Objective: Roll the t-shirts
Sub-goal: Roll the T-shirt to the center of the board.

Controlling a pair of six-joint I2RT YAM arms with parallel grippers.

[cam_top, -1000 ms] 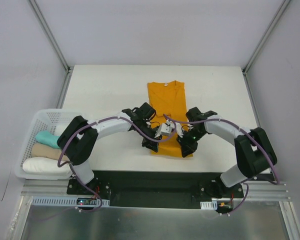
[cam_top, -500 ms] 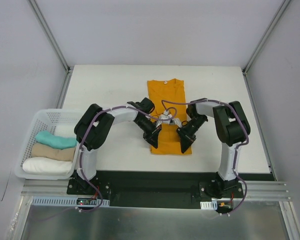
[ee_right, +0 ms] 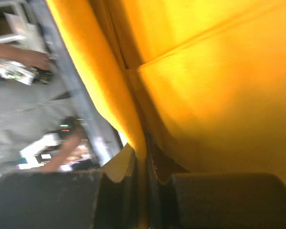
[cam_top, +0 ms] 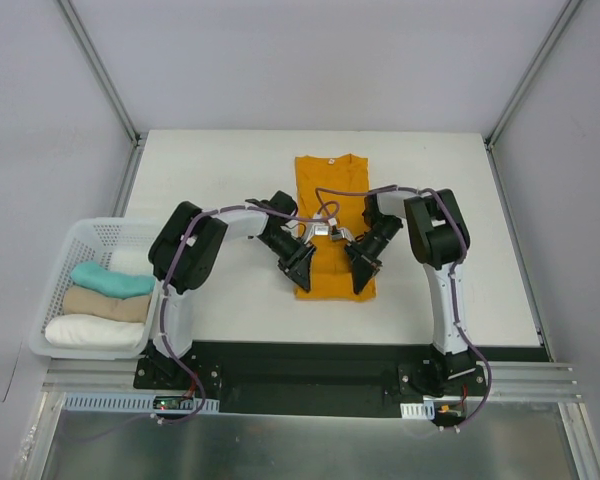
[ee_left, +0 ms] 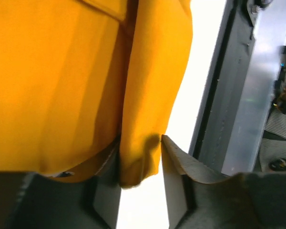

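The mustard-orange t-shirt [cam_top: 332, 190] lies folded into a long strip on the white table [cam_top: 210, 180], collar at the far end. Both grippers are at its near hem. My left gripper [cam_top: 302, 268] is at the hem's left corner. In the left wrist view the jaws of the left gripper [ee_left: 139, 143] stand apart, with a loose fold of the t-shirt [ee_left: 62, 86] hanging between them. My right gripper [cam_top: 362, 272] holds the right corner. The right wrist view shows the right gripper [ee_right: 142, 155] pinched shut on a thin edge of the t-shirt [ee_right: 219, 95].
A white basket [cam_top: 80, 235] stands at the table's left edge. It holds a teal roll [cam_top: 105, 278], a beige roll [cam_top: 100, 303] and a white roll [cam_top: 85, 333]. The black rail of the arm bases [cam_top: 310, 360] runs along the near edge.
Both grippers have moved away from the near edge toward the shirt's middle, bringing the near hem with them. The left jaws have parted; the right stays pinched.
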